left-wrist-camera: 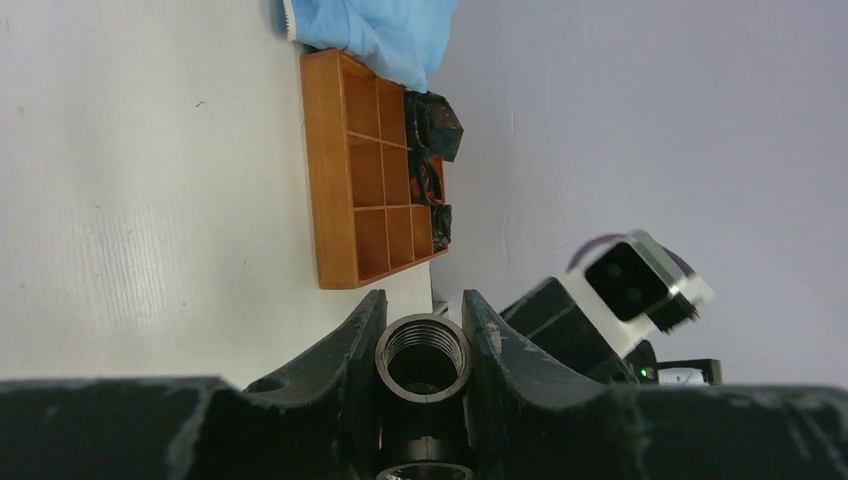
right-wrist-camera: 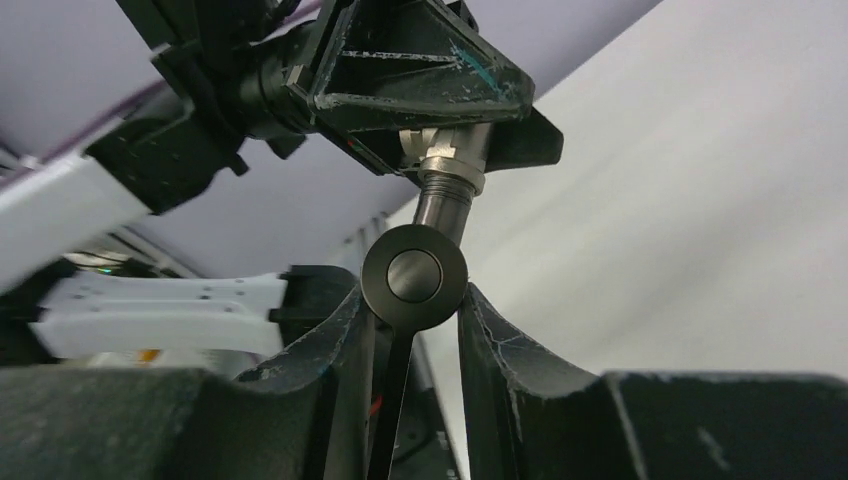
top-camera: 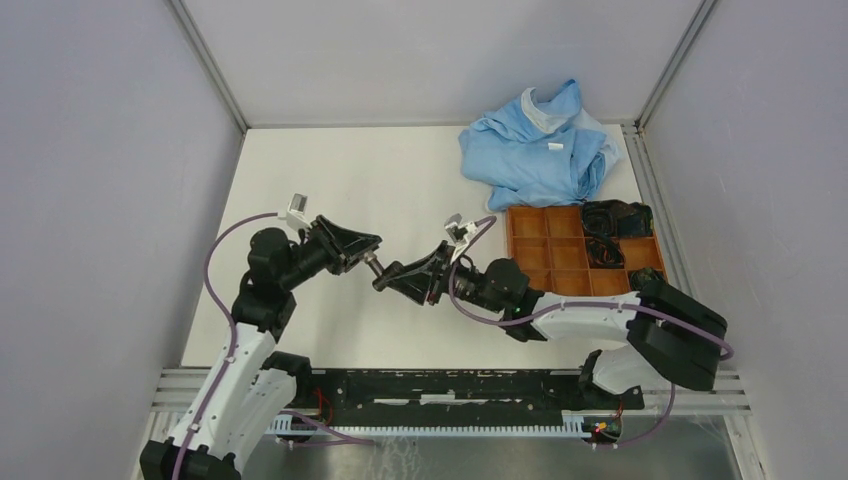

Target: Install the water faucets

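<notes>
My left gripper [left-wrist-camera: 422, 325] is clamped on a dark grey metal pipe fitting with a threaded open end [left-wrist-camera: 422, 360], snug between its fingers. Right gripper [right-wrist-camera: 414, 300] is pinching a stubby dark grey metal piece with a round flat cap [right-wrist-camera: 414, 277]. Just past the right fingertips the cap sits against the left one's stem, can't tell if they're joined.

The left arm [top-camera: 232, 370] and right arm [top-camera: 600, 320] bend inward, tips almost meeting. The left gripper [top-camera: 368, 252] pinches a pipe fitting [left-wrist-camera: 422, 352]. The right gripper [top-camera: 388, 281] pinches a round-headed stub [right-wrist-camera: 414, 276].
</notes>
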Available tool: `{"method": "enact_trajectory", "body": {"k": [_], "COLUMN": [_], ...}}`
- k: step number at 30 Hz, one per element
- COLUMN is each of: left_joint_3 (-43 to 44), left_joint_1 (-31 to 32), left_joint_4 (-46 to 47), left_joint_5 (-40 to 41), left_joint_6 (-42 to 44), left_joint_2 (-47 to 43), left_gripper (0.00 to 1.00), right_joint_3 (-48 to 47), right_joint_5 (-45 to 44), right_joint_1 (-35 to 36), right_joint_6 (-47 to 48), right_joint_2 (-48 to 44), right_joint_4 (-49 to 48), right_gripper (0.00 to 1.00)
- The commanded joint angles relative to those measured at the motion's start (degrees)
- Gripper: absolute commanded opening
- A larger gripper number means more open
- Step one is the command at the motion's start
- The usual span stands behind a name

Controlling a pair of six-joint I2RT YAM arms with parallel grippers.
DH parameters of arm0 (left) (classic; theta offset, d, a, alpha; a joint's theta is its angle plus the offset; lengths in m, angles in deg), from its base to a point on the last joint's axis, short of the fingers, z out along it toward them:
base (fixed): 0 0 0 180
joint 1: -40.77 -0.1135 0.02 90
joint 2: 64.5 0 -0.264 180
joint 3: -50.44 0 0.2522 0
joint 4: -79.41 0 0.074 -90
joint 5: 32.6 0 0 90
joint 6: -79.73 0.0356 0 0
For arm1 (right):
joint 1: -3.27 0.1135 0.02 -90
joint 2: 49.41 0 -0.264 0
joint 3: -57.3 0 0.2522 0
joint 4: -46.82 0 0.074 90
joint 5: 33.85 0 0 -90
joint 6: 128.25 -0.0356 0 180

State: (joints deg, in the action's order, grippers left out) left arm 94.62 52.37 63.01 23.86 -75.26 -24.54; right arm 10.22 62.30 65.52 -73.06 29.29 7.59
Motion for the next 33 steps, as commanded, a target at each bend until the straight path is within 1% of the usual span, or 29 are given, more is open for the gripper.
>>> {"method": "enact_trajectory", "body": {"k": [1, 2, 3, 4, 5, 6, 7, 8, 10, 12, 15, 18, 20, 21, 22, 23, 24, 25, 27, 30, 32, 33], "left_joint_3": [0.4, 0.3, 0.3, 0.2, 0.1, 0.1, 0.0, -0.1, 0.0, 0.2, 0.6, 0.7, 1.1, 1.4, 1.9, 2.2, 2.4, 2.6, 2.5, 2.5, 2.3, 2.1], "left_joint_1": [0.9, 0.8, 0.8, 0.9, 0.9, 0.8, 0.8, 0.8, 0.8, 0.8, 0.8, 0.8, 0.8, 0.8, 0.8, 0.8, 0.8, 0.7, 0.8, 0.7, 0.7, 0.7], "left_joint_4": [2.3, 2.4, 2.5, 2.5, 2.4, 2.1, 1.9, 2.0, 2.0, 2.0, 1.8, 1.7, 0.8, 0.2, -0.5, -1.3, -1.7, -2.0, -2.1, -2.0, -2.0, -2.1], "left_joint_5": [-5.7, -5.6, -5.6, -5.5, -5.2, -4.9, -4.7, -4.7, -4.5, -4.3, -4.2, -3.8, -3.3, -2.7, -2.4, -2.0, -1.7, -1.4, -1.0, -0.8, -0.6, -0.5], "left_joint_6": [0.2, 0.2, 0.2, 0.2, 0.0, -0.2, -0.5, -0.8, -1.1, -1.0, -0.5, -0.5, -0.3, -0.1, 0.3, 0.5, 0.6, 0.8, 0.8, 0.8, 0.7, 0.6], "left_joint_2": [-1.7, -2.0, -2.3, -2.5, -2.7, -2.7, -2.7, -2.6, -2.4, -2.4, -1.9, -1.3, -1.0, -0.9, -0.9, -0.8, -0.7, -0.6, -0.2, 0.2, -0.1, -0.2], "left_gripper": [0.02, 0.02, 0.02, 0.02, 0.02, 0.02, 0.02, 0.02, 0.02, 0.02, 0.02, 0.02, 0.02, 0.02, 0.02, 0.02, 0.02, 0.02, 0.02, 0.02, 0.02, 0.02], "right_joint_3": [1.7, 2.7, 3.5, 3.8, 4.0, 4.3, 5.3, 6.9, 10.0, 12.1, 14.0, 13.6, 10.6, 7.4, 4.0, 1.7, -0.2, -1.6, -4.4, -8.5, -10.4, -10.4], "right_joint_5": [12.1, 11.7, 11.0, 10.7, 10.7, 11.1, 11.4, 11.6, 11.2, 10.9, 9.3, 6.1, 2.4, -0.6, -7.2, -16.5, -22.7, -27.5, -34.5, -46.0, -54.7, -57.3], "right_joint_1": [-3.9, -4.5, -4.9, -5.1, -5.1, -5.0, -5.0, -5.1, -5.4, -6.1, -7.5, -7.8, -6.5, -4.9, -1.5, 2.9, 6.1, 9.1, 13.4, 21.7, 27.4, 29.9], "right_joint_6": [-35.0, -42.5, -48.5, -53.8, -57.2, -58.0, -57.0, -55.1, -49.1, -42.4, -32.8, -21.5, -10.2, -2.2, 7.1, 14.0, 20.9, 26.1, 34.2, 47.9, 57.6, 62.4], "right_joint_2": [7.4, 9.9, 12.9, 16.0, 17.7, 18.7, 18.3, 16.7, 12.1, 6.0, -2.4, -11.0, -16.0, -18.7, -20.6, -22.4, -23.5, -23.8, -23.1, -18.7, -14.8, -12.7], "right_joint_4": [-31.8, -37.7, -42.6, -48.4, -51.4, -51.7, -49.6, -46.2, -37.7, -27.8, -15.6, -1.6, 10.0, 17.7, 26.0, 30.7, 33.8, 35.5, 38.2, 40.5, 39.0, 36.6], "right_gripper": [0.3, 0.38, 0.51, 0.6, 0.69, 0.8, 0.96, 0.98, 0.98, 0.98, 0.98, 0.98, 0.98, 0.98, 0.98, 0.98, 0.98, 0.98, 0.98, 0.98, 0.98, 0.98]}}
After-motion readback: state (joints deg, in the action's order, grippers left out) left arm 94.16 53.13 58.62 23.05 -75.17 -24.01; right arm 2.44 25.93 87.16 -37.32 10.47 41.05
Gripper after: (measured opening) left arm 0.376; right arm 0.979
